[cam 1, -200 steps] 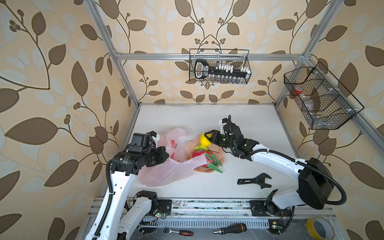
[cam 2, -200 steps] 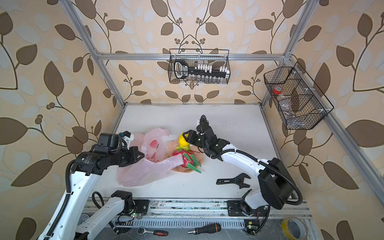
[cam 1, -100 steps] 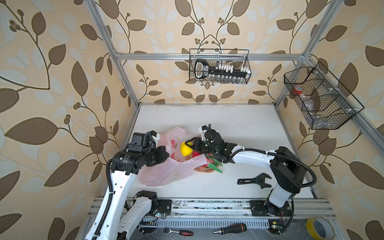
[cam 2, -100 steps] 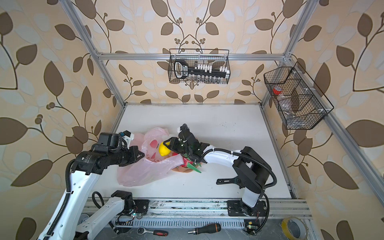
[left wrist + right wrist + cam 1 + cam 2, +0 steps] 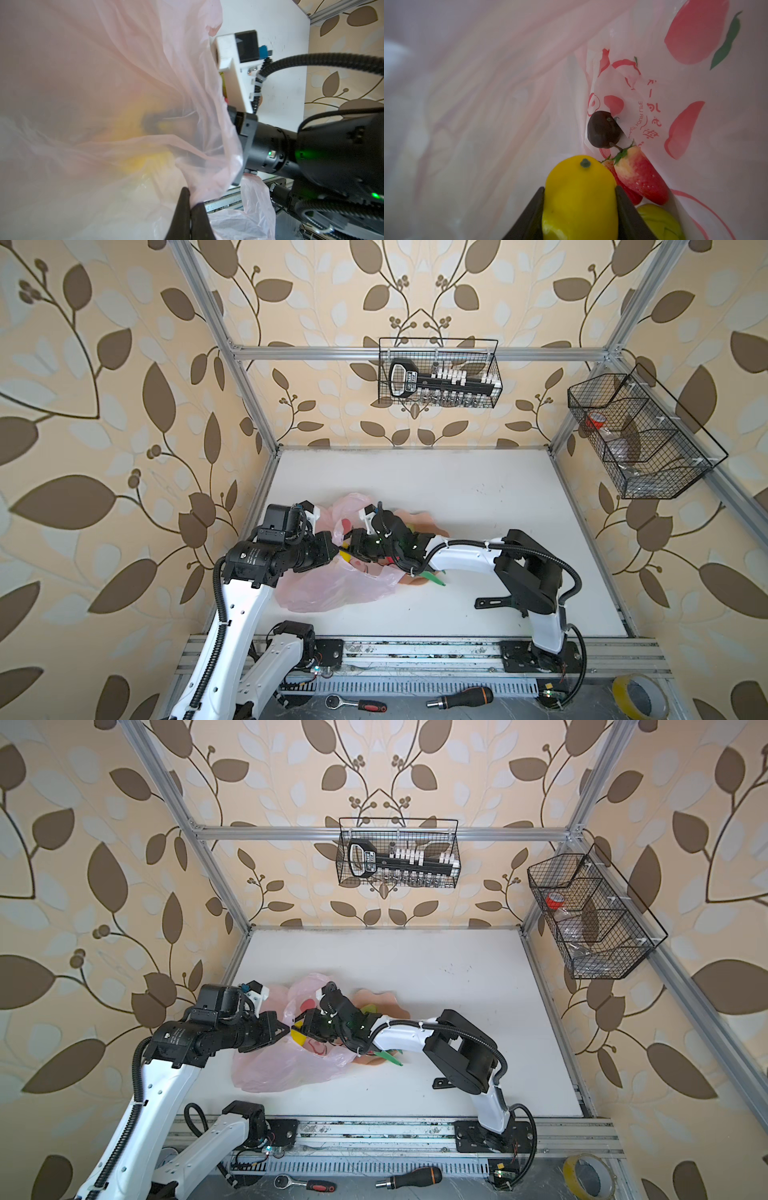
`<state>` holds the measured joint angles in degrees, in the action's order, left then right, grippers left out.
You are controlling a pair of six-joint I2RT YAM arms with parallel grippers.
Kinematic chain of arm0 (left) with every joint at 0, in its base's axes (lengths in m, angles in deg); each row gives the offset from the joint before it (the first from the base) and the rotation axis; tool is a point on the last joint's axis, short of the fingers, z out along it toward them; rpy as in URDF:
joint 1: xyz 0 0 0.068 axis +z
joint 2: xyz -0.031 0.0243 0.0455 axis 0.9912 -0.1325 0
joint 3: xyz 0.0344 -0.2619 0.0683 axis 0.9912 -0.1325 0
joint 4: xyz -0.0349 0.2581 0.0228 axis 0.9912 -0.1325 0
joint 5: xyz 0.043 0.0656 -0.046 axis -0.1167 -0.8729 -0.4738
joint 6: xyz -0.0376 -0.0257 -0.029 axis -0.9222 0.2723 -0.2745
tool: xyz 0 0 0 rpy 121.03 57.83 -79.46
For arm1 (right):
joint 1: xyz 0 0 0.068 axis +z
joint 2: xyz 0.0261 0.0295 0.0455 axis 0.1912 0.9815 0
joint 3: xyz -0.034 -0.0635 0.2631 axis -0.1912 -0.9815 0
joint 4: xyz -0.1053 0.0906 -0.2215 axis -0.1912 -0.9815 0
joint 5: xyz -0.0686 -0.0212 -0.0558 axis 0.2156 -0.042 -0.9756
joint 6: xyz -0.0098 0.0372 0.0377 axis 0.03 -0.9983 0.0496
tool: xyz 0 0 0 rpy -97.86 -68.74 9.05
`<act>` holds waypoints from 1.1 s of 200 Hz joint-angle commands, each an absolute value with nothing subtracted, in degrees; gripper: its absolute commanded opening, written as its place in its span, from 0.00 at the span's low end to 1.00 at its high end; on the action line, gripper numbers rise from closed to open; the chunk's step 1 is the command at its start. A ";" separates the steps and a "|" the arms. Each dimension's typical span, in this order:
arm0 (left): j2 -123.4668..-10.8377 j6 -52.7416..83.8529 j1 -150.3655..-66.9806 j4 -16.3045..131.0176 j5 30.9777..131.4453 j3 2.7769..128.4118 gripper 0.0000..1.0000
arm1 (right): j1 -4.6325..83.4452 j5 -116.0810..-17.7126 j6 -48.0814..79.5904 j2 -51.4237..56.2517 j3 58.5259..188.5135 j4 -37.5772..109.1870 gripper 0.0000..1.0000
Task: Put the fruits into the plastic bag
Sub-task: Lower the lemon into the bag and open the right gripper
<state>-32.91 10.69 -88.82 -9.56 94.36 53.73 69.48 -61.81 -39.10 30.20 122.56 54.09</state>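
Left gripper (image 5: 190, 204) is pinched tight on the rim of the bag (image 5: 104, 83) — that's what props the mouth open for its partner. Right gripper (image 5: 580, 188) is deep inside, jaws clamped on the yellow fruit (image 5: 581, 172), nose aimed at the pile: dark ball (image 5: 604, 129), strawberries (image 5: 639, 176) and a pear (image 5: 660, 222) (only partly in view) lie at the bottom. Release looks next — low, so nothing rolls back out.
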 commanded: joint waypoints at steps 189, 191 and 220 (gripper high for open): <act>-30.88 9.71 -89.22 -10.41 94.16 55.41 0.00 | 70.41 -52.34 -37.75 30.12 125.21 56.06 0.81; -30.89 9.67 -89.23 -10.36 94.23 55.39 0.00 | 70.34 -52.65 -37.50 29.86 124.89 56.05 0.81; -30.89 9.40 -89.18 -10.14 94.52 55.03 0.00 | 69.67 -56.07 -35.37 26.93 122.29 55.26 0.82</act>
